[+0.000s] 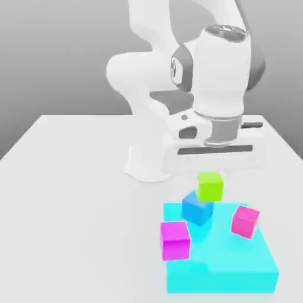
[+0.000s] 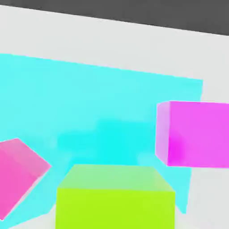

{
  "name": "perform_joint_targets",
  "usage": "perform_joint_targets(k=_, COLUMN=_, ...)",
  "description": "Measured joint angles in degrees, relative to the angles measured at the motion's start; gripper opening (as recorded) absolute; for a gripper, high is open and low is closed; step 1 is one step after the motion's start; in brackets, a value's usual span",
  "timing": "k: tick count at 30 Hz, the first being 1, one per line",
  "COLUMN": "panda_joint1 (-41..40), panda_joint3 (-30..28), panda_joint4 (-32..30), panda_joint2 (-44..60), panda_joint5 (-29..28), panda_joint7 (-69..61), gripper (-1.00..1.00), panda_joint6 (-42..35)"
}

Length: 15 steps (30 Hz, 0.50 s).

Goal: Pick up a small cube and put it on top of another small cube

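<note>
White Panda arm folded above its base, wrist pointing straight down, hand at roughly 2 o'clock from frame centre. Gripper (image 1: 210, 177) with fingers closed on the lime-green cube (image 1: 210, 186), held aloft.

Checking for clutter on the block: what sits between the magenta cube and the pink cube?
In the exterior view, the blue cube sits between the magenta cube and the pink cube, toward the rear of the cyan block.

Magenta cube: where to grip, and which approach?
Probably pinch two opposite side faces of the magenta cube, coming straight down. It sits flat near a corner of the cyan block, with its top clear and its flat parallel sides exposed. The blue cube stands close behind, so avoid that face.
</note>
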Motion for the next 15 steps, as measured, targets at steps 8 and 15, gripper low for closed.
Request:
perform_joint_targets(k=8, panda_joint1=0.9, panda_joint3=1.2, panda_joint4=-7.3, panda_joint2=0.8, panda_joint5=2.3, panda_joint7=1.3, gripper=-1.00, panda_joint6=8.1)
perform_joint_targets(k=15, panda_joint1=0.6, panda_joint3=1.5, panda_joint4=-8.0, panda_joint2=4.2, panda_joint5=2.1, panda_joint7=1.5, gripper=1.00, panda_joint6=12.2)
